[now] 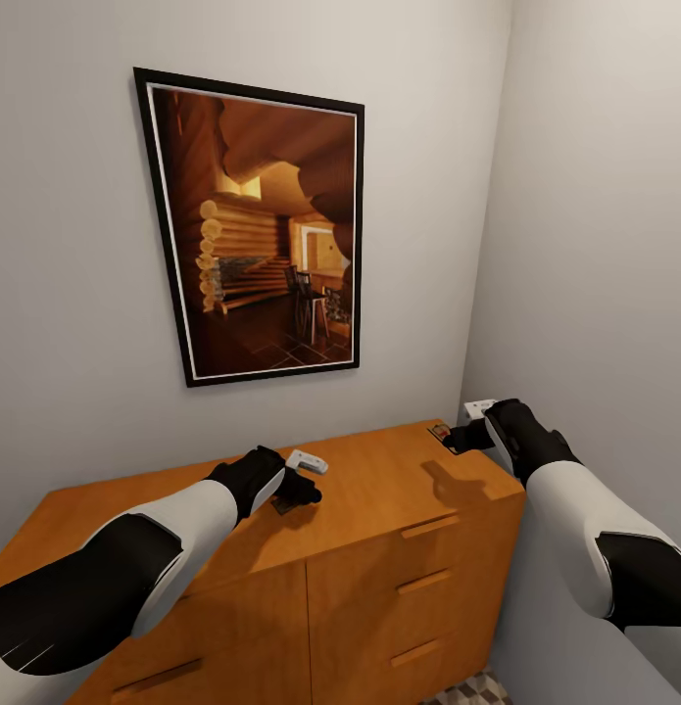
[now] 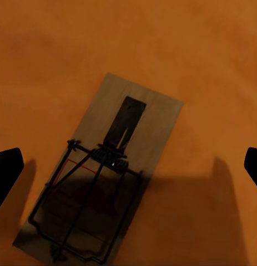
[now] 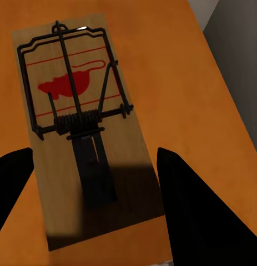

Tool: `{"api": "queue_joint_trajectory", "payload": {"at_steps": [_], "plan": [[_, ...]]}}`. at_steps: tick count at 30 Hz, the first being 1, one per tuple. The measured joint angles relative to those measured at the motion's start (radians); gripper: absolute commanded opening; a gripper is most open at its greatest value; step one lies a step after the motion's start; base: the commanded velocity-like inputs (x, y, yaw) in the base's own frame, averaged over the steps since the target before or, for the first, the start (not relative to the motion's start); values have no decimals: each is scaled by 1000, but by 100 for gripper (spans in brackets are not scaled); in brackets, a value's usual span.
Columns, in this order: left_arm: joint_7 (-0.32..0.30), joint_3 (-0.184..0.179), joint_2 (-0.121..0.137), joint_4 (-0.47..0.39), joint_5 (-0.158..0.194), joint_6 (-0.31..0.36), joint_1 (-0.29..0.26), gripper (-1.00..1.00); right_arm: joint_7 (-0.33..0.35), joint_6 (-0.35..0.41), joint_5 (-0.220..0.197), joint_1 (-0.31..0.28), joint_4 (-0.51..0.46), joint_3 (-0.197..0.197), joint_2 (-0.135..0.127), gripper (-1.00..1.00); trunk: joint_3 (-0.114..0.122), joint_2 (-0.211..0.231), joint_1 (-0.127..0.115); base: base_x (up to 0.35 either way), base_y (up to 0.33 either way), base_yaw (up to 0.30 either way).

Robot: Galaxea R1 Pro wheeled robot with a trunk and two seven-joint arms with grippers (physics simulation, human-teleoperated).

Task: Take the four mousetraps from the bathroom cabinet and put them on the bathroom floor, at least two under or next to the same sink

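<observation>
Head view: both arms reach over the low orange-brown wooden cabinet (image 1: 379,490), one trap apiece, presumably to lift two at once. Left gripper (image 1: 303,488) hangs released, fingertips (image 2: 7,172) well apart, above a flat brown wooden mousetrap (image 2: 106,166) lying on the top. Right gripper (image 1: 469,437), likewise unclenched, straddles another mousetrap (image 3: 84,133) near the cabinet's far right corner; neither grasped yet.

matt wooden mousetrap (image 3: 84,133) with black wire on smooth orange-brown cabinet (image 1: 379,490).
</observation>
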Motion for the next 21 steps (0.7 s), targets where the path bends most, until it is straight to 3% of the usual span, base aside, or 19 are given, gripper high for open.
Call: {"api": "queue_joint_trajectory", "payload": {"at_steps": [21], "plan": [[3, 0, 0, 3, -3, -8, 0, 100, -2, -2, 0, 0, 2, 0, 0, -100, 0, 0, 0, 0, 0, 0]]}}
